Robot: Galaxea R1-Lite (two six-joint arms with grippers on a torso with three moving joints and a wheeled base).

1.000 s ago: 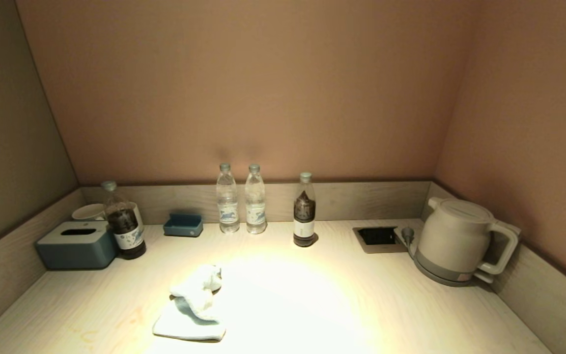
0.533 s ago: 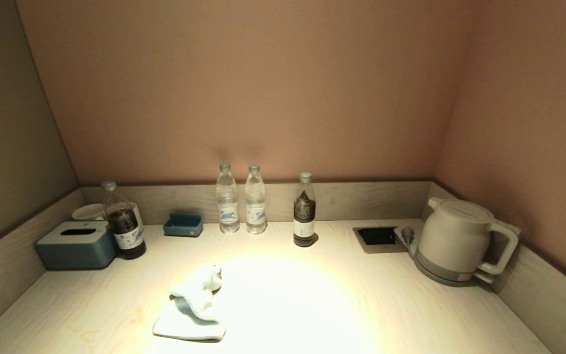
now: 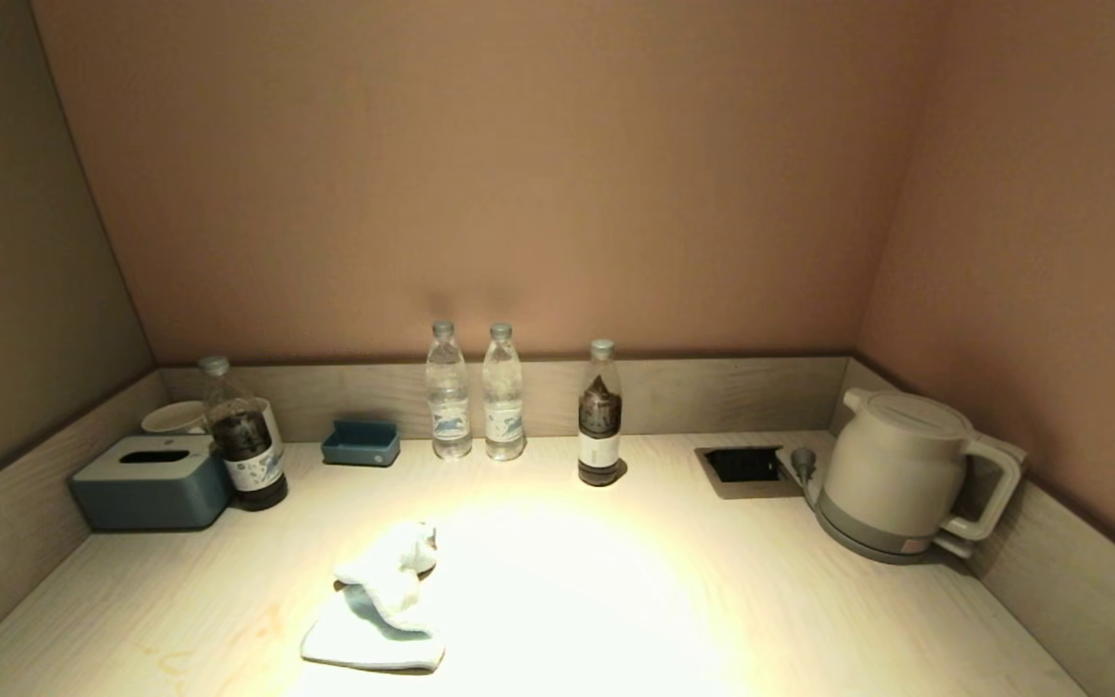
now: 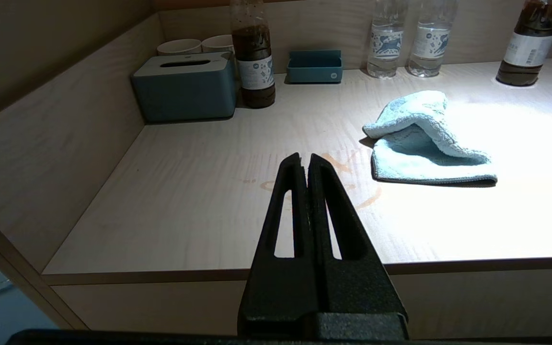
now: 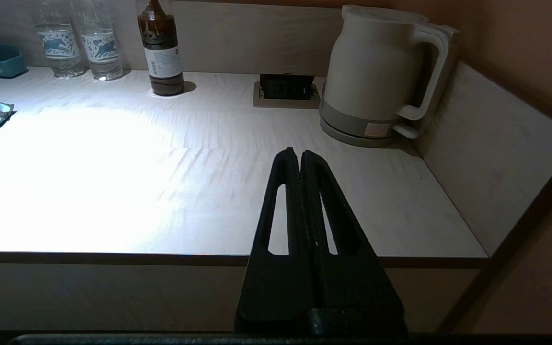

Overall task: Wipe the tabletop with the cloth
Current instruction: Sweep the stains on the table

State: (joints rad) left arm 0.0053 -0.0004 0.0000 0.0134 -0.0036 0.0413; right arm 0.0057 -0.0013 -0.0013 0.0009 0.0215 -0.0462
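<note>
Not yet begun: both jaws pressed together off the pale wooden bench [image 3: 712, 600], next reaching for crumpled light-blue terry cloth [image 4: 424, 143]

Along the back edge stand two clear water bottles [image 3: 448, 392] [image 3: 503, 394] side by side, with a dark drink bottle [image 3: 600, 414] to their right. At far left sit a blue tissue box [image 3: 151, 481], white cups [image 3: 174, 417], another dark bottle [image 3: 242, 438] and a small blue tray [image 3: 361, 442]. At right, a cream kettle [image 3: 901, 474] stands beside a recessed socket [image 3: 743, 467].
</note>
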